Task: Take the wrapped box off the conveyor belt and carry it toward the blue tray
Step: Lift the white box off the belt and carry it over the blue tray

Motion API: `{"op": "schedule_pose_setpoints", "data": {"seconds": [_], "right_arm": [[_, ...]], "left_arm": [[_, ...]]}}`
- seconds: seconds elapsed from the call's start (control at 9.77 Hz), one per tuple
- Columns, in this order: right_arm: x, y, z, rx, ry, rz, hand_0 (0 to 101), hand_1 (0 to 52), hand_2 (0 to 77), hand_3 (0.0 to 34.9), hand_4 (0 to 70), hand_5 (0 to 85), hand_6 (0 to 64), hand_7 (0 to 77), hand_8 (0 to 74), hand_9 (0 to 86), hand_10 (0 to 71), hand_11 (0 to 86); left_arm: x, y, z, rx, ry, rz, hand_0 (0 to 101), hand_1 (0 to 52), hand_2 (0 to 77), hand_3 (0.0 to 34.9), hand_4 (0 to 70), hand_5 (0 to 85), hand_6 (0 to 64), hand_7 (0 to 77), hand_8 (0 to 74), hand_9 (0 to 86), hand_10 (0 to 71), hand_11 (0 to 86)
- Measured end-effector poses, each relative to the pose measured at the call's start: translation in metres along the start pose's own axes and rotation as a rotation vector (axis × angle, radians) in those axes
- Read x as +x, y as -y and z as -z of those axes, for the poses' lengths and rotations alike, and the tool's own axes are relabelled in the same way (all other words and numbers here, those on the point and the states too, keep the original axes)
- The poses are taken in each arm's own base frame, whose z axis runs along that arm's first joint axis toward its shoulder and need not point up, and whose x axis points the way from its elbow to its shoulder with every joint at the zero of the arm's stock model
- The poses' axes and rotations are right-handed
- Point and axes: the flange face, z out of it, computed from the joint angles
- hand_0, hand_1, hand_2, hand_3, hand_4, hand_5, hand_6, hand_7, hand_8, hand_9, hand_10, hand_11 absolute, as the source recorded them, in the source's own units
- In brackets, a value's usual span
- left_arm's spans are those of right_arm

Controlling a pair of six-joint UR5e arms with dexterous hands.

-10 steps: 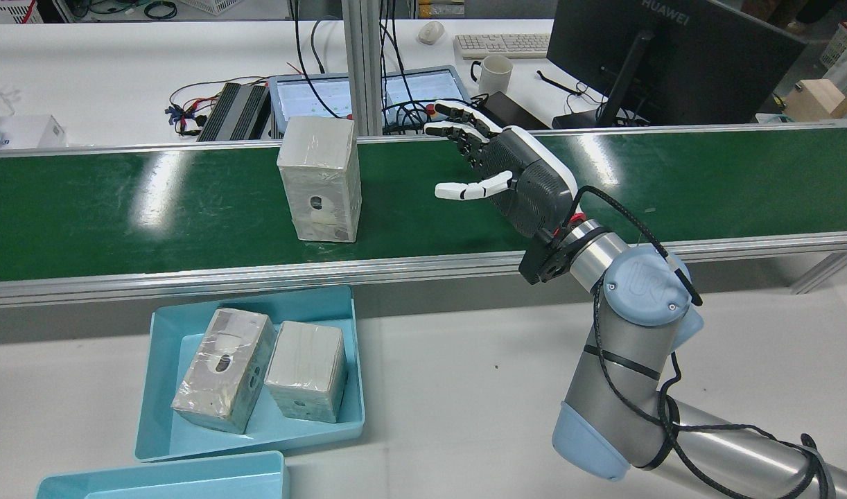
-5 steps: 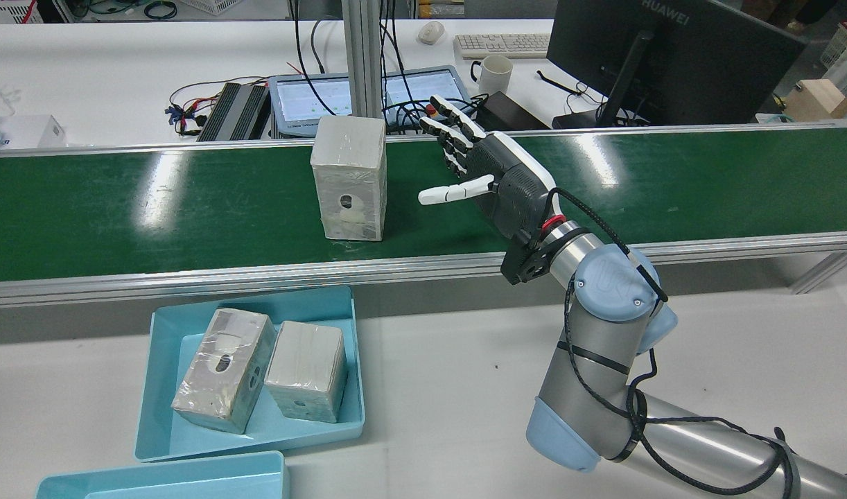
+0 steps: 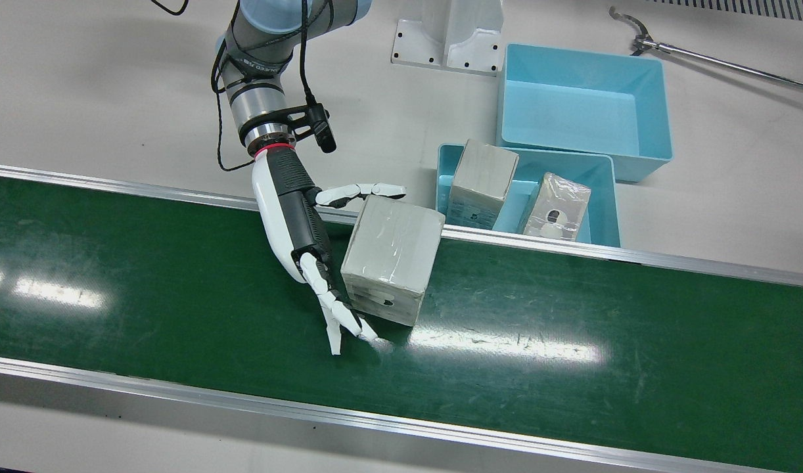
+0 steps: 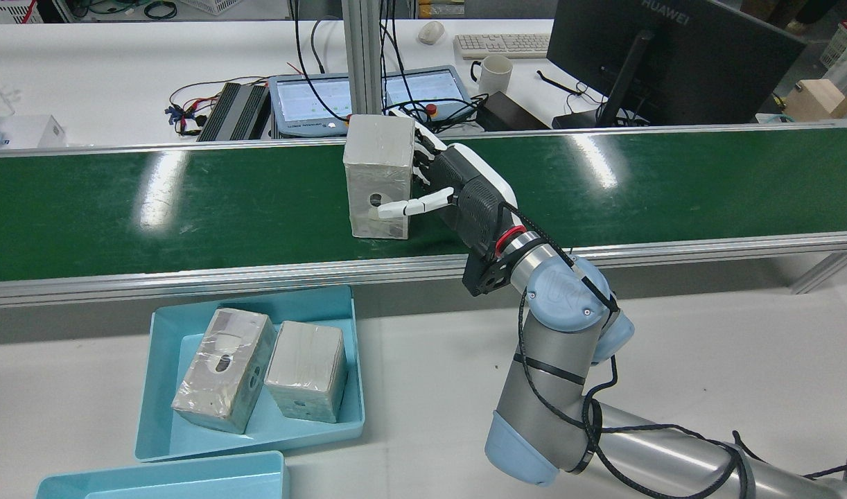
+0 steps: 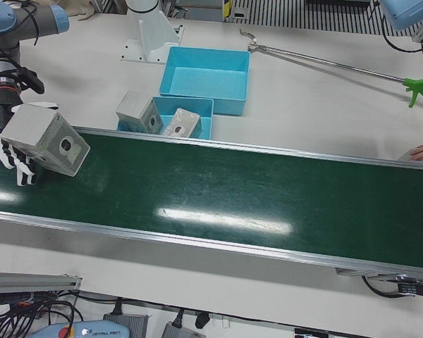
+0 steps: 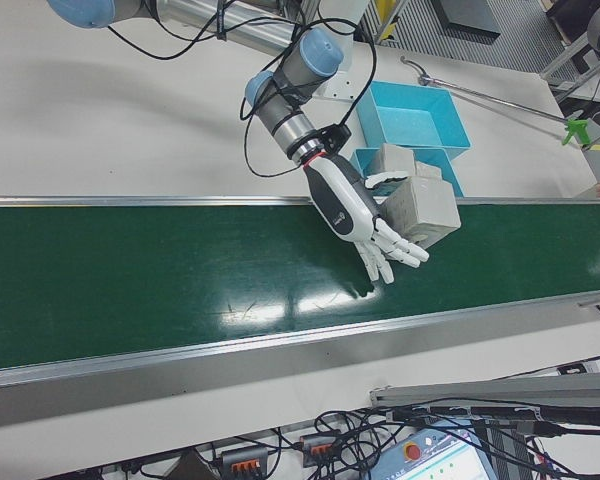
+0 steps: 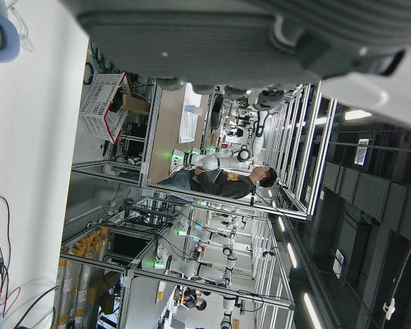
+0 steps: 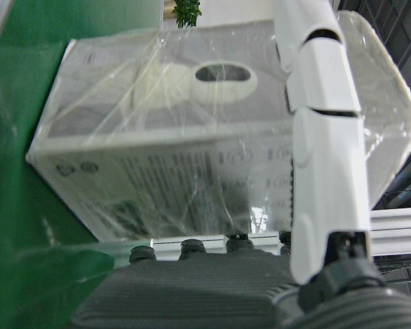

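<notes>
One right hand (image 4: 458, 197) cups the wrapped box (image 4: 380, 174) with spread fingers on the conveyor belt (image 4: 188, 201), not clamped.

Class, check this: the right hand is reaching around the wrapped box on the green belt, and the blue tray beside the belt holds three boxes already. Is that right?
Not quite. The rear view shows the tray holds two boxes, not three. The rest stands: the right hand is reaching around the wrapped box on the belt.

left hand (image 7: 260, 34) cropped, blurred
</notes>
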Motion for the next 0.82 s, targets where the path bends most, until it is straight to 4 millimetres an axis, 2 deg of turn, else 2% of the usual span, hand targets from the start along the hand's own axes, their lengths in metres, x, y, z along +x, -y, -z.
{"op": "schedule_pose_setpoints", "data": {"seconds": [0.1,0.2,0.31,0.41,0.51,0.61,0.72,0.82], "right_arm": [[0.005,-0.004,-0.002,-0.004,-0.002,0.0,50,22.4,16.9,13.1,4.9,9.8,2.2,12.0,0.0,1.1,0.0,1.1],[0.007,-0.006,-0.003,-0.003,0.0,0.003,51,22.4,16.9,12.1,6.0,12.0,2.7,14.2,1.6,1.1,0.0,1.1],[0.007,-0.007,-0.004,0.008,0.005,0.011,59,31.1,25.6,6.4,18.5,29.5,15.3,27.8,15.8,1.6,4.9,1.1],[0.006,-0.007,-0.003,0.023,0.009,0.02,61,27.3,28.9,3.4,23.5,33.3,19.1,31.1,21.8,8.2,10.9,0.0],[0.004,-0.007,-0.003,0.033,0.013,0.026,61,27.3,28.9,3.4,23.5,33.3,19.1,31.1,21.8,8.2,10.9,0.0],[0.002,-0.01,-0.002,0.035,0.015,0.028,58,17.5,33.8,0.0,26.7,42.5,26.7,35.5,36.5,27.8,24.5,8.7],[-0.003,-0.018,0.001,0.023,0.022,0.021,58,17.5,33.8,0.0,26.7,42.5,26.7,35.5,36.5,27.8,24.5,8.7],[-0.011,-0.034,0.006,0.005,0.031,0.012,54,15.3,34.4,0.0,24.0,48.5,28.9,37.1,40.4,29.5,33.3,19.1]], "left_arm": [[0.0,0.0,0.0,0.0,0.0,0.0,0,0.0,1.1,0.0,0.0,1.1,0.0,0.5,0.5,0.0,0.5,0.5],[0.0,0.0,0.0,0.0,0.0,0.0,0,0.0,1.1,0.0,0.0,1.1,0.5,0.5,0.5,0.5,0.0,0.5],[0.0,0.0,0.0,0.0,0.0,0.0,0,0.0,1.1,0.0,0.5,1.1,0.0,0.5,0.5,0.0,0.5,0.5],[0.0,0.0,0.0,0.0,0.0,0.0,0,0.0,1.1,0.0,0.5,1.1,0.0,0.5,0.5,0.0,0.0,0.5],[0.0,0.0,0.0,0.0,0.0,0.0,0,0.0,1.1,0.0,0.5,1.1,0.0,0.5,0.5,0.0,0.0,0.5],[0.0,0.0,0.0,0.0,0.0,0.0,0,0.0,0.5,0.0,0.0,1.1,0.5,0.5,0.5,0.0,0.5,0.5],[0.0,0.0,0.0,0.0,0.0,0.0,0,0.0,0.5,0.0,0.0,1.1,0.5,0.5,0.5,0.5,0.0,0.5],[0.0,0.0,0.0,0.0,0.0,0.0,0,0.0,0.5,0.0,0.0,1.1,0.5,0.5,0.5,0.5,0.0,0.5]]}}
